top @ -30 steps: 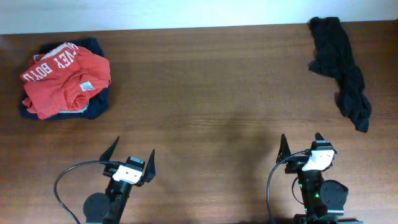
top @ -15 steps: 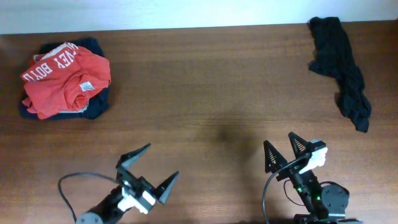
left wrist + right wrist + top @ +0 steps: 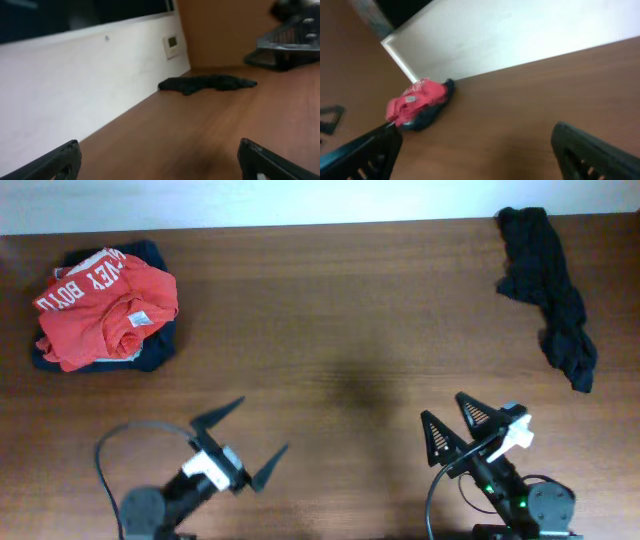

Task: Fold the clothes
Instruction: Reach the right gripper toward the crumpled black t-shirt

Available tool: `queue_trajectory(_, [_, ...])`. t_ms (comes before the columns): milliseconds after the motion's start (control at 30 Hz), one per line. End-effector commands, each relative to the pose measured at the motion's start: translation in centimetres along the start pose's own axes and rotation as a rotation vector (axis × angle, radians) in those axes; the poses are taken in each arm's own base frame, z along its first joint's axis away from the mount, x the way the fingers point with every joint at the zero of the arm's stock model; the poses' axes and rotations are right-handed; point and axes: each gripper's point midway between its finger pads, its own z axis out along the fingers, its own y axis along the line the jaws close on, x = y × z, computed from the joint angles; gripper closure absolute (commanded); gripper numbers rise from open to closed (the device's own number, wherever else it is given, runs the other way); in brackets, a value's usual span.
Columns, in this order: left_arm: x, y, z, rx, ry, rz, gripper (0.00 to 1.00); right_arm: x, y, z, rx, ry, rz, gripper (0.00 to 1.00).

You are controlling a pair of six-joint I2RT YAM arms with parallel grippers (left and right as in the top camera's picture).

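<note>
Two garments heaped at the brown wooden table's (image 3: 330, 300) far-left corner: orange-red lettered shirt (image 3: 105, 315) over navy-blue garment (image 3: 150, 355). Left gripper (image 3: 265, 423), near edge: jaws wide, empty. Right gripper (image 3: 440, 404): likewise. Crumpled plain black fabric garment (image 3: 547, 290) at far-right corner. Folding not begun; next, probably reach and spread it flat.

Black arms (image 3: 165, 502), white wrist blocks (image 3: 212, 465), ribbed triangular claw fingers (image 3: 437, 438), looping black cables (image 3: 98, 465)

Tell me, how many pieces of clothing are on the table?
3. A black garment lies crumpled at the far right corner. An orange-red shirt sits at the far left on a navy-blue garment. More may hide in that pile.
</note>
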Motion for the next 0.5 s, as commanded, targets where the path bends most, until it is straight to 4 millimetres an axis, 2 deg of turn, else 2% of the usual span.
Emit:
queue_trajectory(0, [-3.2, 2.8, 2.0, -0.009, 0.025, -0.067, 0.01, -4.2, 0.6, -0.2, 0.086, -0.042, -0.149, 0.02])
queue_trajectory(200, [-4.7, 7.7, 7.8, 0.082, 0.197, -0.261, 0.01, -7.8, -0.4, 1.4, 0.225, 0.069, -0.143, 0.02])
queue_trajectory(333, [-5.2, 9.0, 10.8, 0.214, 0.275, -0.402, 0.01, -9.9, -1.8, 3.5, 0.317, 0.198, -0.103, 0.02])
queue_trajectory(467, [-3.3, 10.3, 12.8, 0.246, 0.305, -0.455, 0.01, -11.4, -2.6, 6.2, 0.339, 0.356, -0.104, 0.02])
